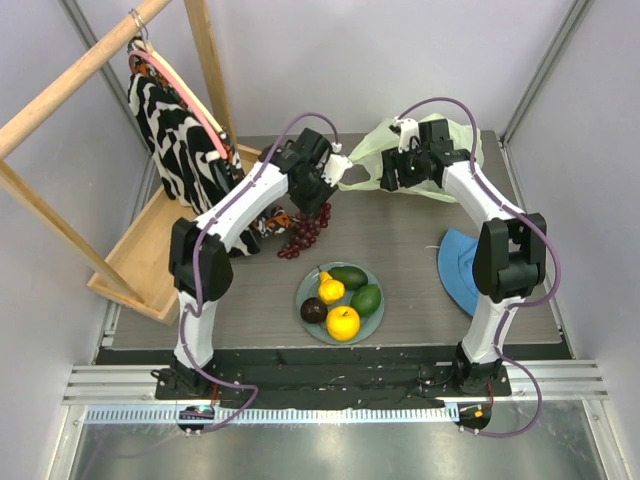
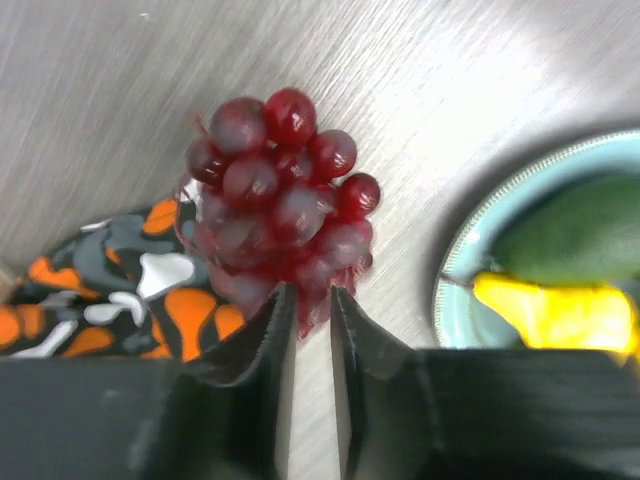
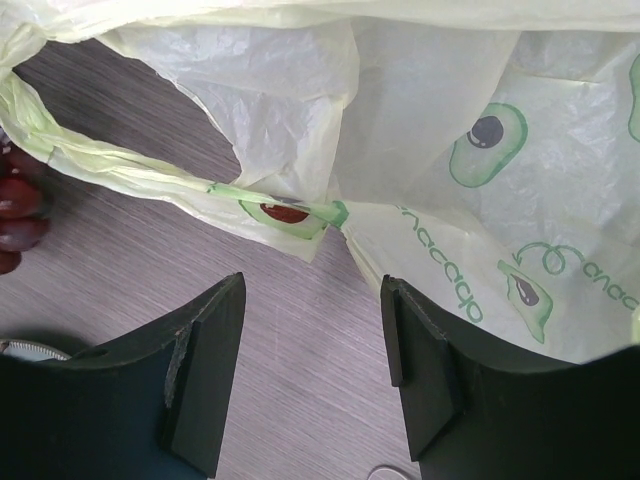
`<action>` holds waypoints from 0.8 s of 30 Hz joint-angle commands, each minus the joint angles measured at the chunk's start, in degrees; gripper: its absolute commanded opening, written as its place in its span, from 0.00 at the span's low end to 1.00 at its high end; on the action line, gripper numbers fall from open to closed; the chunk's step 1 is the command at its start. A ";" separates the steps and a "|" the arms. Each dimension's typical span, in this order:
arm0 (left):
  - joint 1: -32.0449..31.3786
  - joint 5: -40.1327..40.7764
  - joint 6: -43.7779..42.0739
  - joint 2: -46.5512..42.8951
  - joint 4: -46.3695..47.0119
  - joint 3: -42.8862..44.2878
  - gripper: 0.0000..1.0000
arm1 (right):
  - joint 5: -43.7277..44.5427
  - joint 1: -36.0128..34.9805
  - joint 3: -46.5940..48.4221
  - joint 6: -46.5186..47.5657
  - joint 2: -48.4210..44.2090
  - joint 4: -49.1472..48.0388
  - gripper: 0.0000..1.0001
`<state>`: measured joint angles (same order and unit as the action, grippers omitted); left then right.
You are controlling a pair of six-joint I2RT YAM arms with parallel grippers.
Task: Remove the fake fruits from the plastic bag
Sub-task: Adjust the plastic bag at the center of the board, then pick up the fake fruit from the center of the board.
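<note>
far left: wooden rack [image 1: 140,255], not involved. an orange-and-grey patterned cloth [image 2: 120,270] lies just beside the work point.

left gripper [image 2: 311,300]: jaws nearly pressed together, pinching the stem end of the grape bunch [image 2: 280,200]. the bunch hangs below the fingers, left of the plate [image 1: 372,328] and clear of its rim. long axis: in the top view it runs from the jaws at the far end toward the near left. the stem end is up; the rounded tip points down, away from the wrist camera. whether the tip touches the table cannot be told.

plate, centre: holds a dark purple fruit [image 1: 314,310], a yellow-orange fruit [image 1: 343,322], a smaller yellow fruit [image 1: 331,290] and two green fruits [image 1: 367,299], packed close.

right gripper [image 3: 312,290]: jaws spread wide, nothing between them, poised over the plastic bag [image 3: 450,150] at the far right of the table. the bag lies slack and fairly flat, long axis across the table, handle loops pointing left toward the bunch. no fruit is visible inside, though its folds hide part.

blue hat [image 1: 455,270], right edge: not involved.

assessment: final step in hand, with the last fruit out of the bag and awaiting set-down. the next move calls for carrying the bunch right and nearward over the plate, or lowering it where it is, then parting the jaws. free room on the plate is scant, so the bunch is likely to drape over its neighbours.
</note>
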<state>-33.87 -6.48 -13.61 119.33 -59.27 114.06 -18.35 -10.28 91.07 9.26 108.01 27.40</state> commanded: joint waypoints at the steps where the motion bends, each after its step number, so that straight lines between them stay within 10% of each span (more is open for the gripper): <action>1: -0.50 2.25 -0.89 -3.93 -2.68 -0.59 0.27 | -0.72 0.00 0.60 -0.73 -2.98 -2.09 0.63; 3: -0.32 1.74 -1.33 -2.97 -4.62 0.28 0.05 | -0.90 -0.09 0.52 -0.82 -3.24 -2.00 0.63; 7: -0.41 -1.87 -0.20 -5.41 -2.10 -0.68 0.00 | -0.72 0.00 -0.01 -0.47 -4.12 -2.17 0.63; 9: -0.67 -0.04 0.07 -5.07 -1.30 -0.51 0.37 | -0.37 -0.09 -0.36 -0.38 -4.38 -2.17 0.63; 12: -0.67 2.34 -1.42 -1.39 -0.59 1.68 0.55 | -0.37 0.00 -1.33 -0.55 -4.65 -2.52 0.64; 24: -0.59 1.03 -0.63 10.74 -4.02 10.83 0.52 | 0.07 -0.09 -4.32 -0.03 -7.02 -2.61 0.64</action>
<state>-34.37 -4.75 -14.94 130.17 -61.73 121.64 -18.31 -10.28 87.68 9.08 105.45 26.74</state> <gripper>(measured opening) 0.541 0.639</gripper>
